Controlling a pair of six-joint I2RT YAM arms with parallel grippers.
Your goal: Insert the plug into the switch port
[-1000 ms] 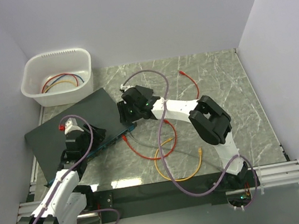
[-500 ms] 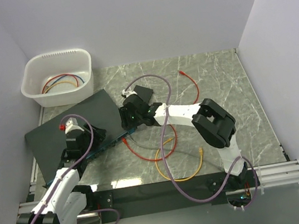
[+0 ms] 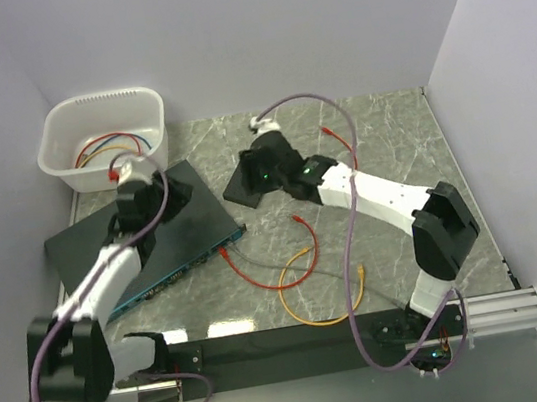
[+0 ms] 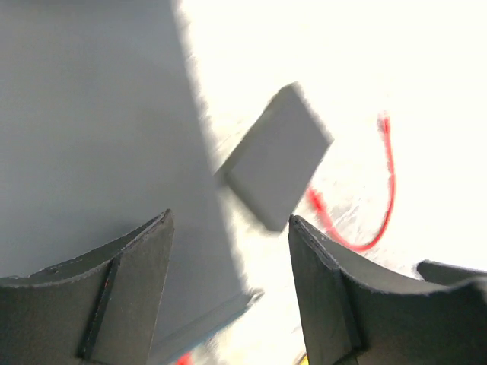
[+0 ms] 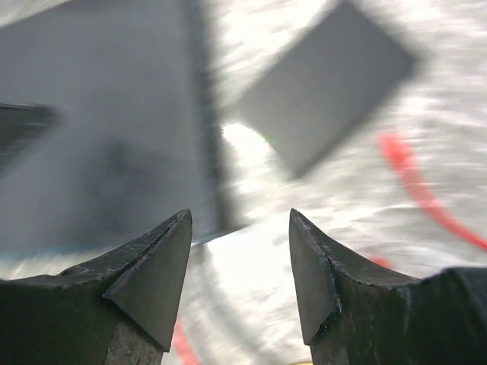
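The black switch (image 3: 134,246) lies at the left, its teal-blue front face (image 3: 173,273) turned to the near right; single ports are too small to make out. A red plug (image 3: 228,252) on a thin red cable (image 3: 270,280) lies on the table just off that face. My left gripper (image 3: 178,191) is open and empty over the switch's far corner. My right gripper (image 3: 250,178) is open and empty over the small black box (image 3: 237,192). The left wrist view (image 4: 228,220) shows the blurred switch top (image 4: 91,137). The right wrist view (image 5: 240,217) shows it too (image 5: 99,152).
A white basin (image 3: 61,166) holding cables stands at the far left. An orange-yellow cable (image 3: 317,320) loops at the near middle, crossed by a grey cable (image 3: 268,262). Another stretch of red cable (image 3: 350,153) lies at the back. Walls close both sides.
My left arm has swung from the switch's near side up to its far corner. My right gripper has pulled back from the switch's front face to the small black box.
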